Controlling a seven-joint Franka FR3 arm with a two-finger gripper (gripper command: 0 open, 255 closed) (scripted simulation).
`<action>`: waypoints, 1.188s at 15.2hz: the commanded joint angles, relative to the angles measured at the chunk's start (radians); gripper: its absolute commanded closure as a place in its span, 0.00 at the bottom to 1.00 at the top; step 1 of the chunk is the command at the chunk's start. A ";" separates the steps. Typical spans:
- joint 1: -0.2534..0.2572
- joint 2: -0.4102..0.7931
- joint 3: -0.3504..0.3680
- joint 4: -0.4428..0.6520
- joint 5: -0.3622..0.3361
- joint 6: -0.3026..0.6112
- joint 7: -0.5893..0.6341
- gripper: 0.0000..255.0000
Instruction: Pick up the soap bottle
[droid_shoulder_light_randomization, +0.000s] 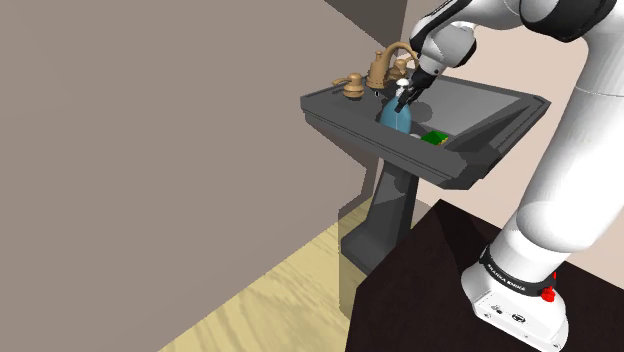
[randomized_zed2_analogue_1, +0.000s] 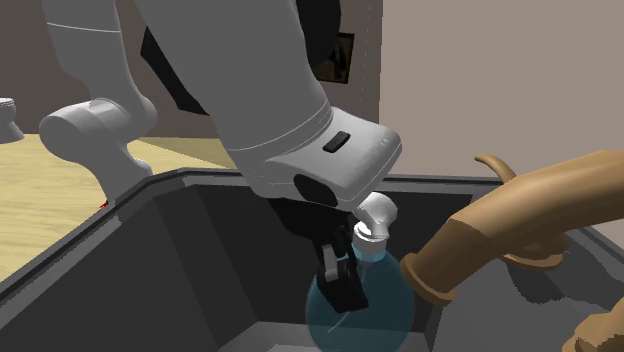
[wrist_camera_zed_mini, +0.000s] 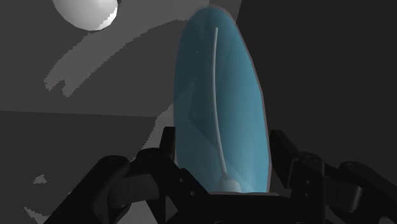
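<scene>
In the dark sink (droid_shoulder_light_randomization: 345, 122), the fingers (wrist_camera_zed_mini: 153, 165) seemingly clamp the blue soap bottle (wrist_camera_zed_mini: 219, 108) from both sides.

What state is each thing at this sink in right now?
Soap bottle: clasped on both sides, pump fitted on top.
Gripper: shut on the bottle.
Faucet: no water running.
Sink: no water showing.

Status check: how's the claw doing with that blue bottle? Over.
Claw shut on soap bottle. Bottle upright in dark sink. Brown faucet close beside.
</scene>
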 joint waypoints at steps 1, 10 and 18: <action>0.000 0.000 0.000 -0.001 0.000 0.000 0.000 1.00; 0.009 -0.052 -0.012 0.048 -0.074 -0.075 0.072 1.00; 0.013 -0.089 -0.017 0.103 -0.126 -0.148 0.127 1.00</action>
